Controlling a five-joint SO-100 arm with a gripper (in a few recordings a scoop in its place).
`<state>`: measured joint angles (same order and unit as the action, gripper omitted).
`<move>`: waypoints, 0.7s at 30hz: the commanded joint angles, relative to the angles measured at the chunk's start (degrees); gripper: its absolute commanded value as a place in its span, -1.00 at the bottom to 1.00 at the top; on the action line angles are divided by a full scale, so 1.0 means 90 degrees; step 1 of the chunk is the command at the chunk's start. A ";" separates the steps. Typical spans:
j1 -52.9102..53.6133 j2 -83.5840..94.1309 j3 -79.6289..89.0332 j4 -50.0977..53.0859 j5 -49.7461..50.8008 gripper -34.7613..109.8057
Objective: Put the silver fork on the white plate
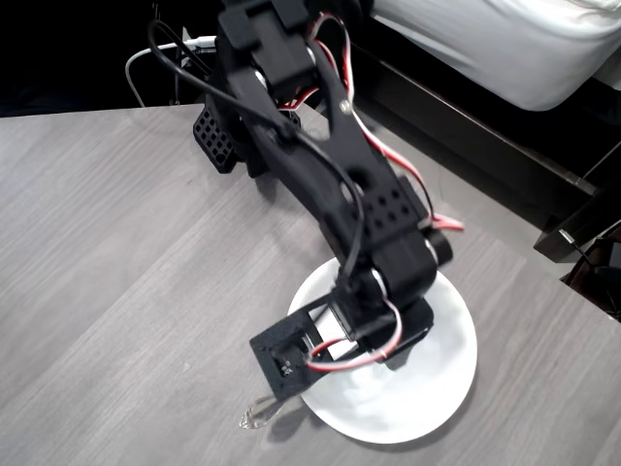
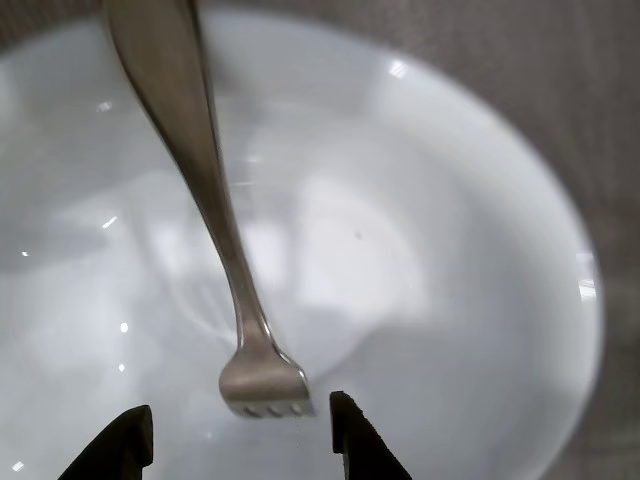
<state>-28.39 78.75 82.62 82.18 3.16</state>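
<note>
The silver fork [image 2: 215,230] lies across the white plate [image 2: 450,250], tines down near the plate's middle and the handle running up over the far rim in the wrist view. My gripper [image 2: 240,445] is open just above the plate. Its two black fingertips [image 2: 350,440] stand on either side of the tines without touching them. In the overhead view the black arm covers most of the fork. The flared handle tip of the fork [image 1: 257,417] pokes out past the lower left rim of the plate [image 1: 432,388].
The plate sits near the front right of a grey wood-grain table [image 1: 116,272]. The arm's base [image 1: 228,136] and cables stand at the table's back edge. A dark bed frame with white bedding [image 1: 505,49] runs past the table's right edge.
</note>
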 commanded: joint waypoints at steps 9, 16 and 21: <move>0.1768 0.3242 0.0625 0.0586 -0.0215 -0.38; 0.2988 0.7617 0.5205 -0.1650 -0.0078 -0.52; 0.2871 0.8799 0.6865 -0.1934 -0.0068 -0.52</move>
<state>-2.90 148.18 132.10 67.94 2.29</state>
